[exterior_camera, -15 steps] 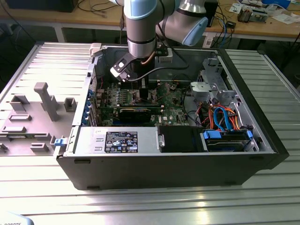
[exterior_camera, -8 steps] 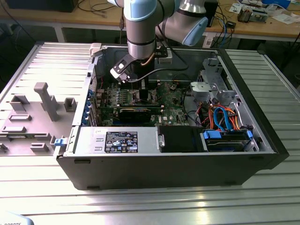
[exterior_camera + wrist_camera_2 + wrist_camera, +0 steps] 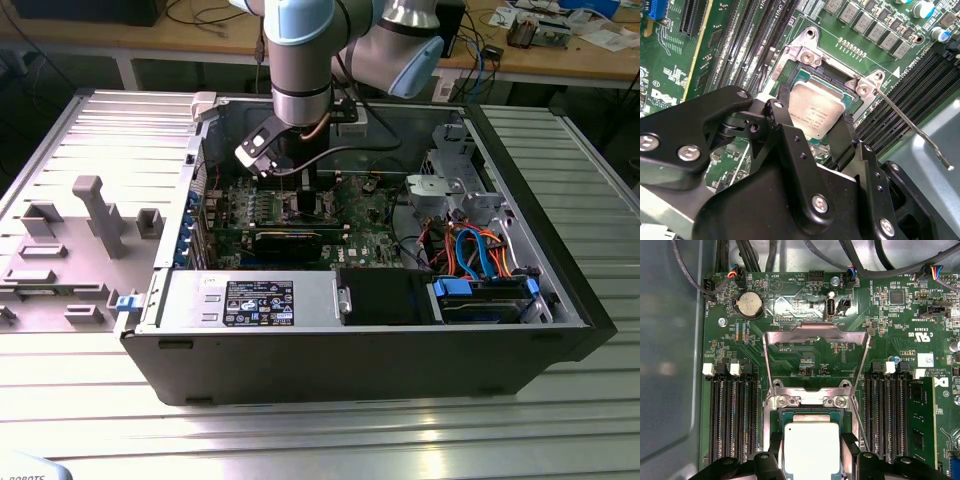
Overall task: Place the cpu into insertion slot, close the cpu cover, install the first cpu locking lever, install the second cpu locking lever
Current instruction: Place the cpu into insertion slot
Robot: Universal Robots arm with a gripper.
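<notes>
Flanking pincer (image 3: 811,460) and cpu (image 3: 810,442): memory slots (image 3: 735,425).

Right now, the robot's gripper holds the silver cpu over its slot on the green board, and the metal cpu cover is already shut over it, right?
Not quite. The cpu cover is open, swung back away from the insertion slot, as the first wrist view shows. The rest holds: the gripper is shut on the cpu over that slot in the green board.
</notes>
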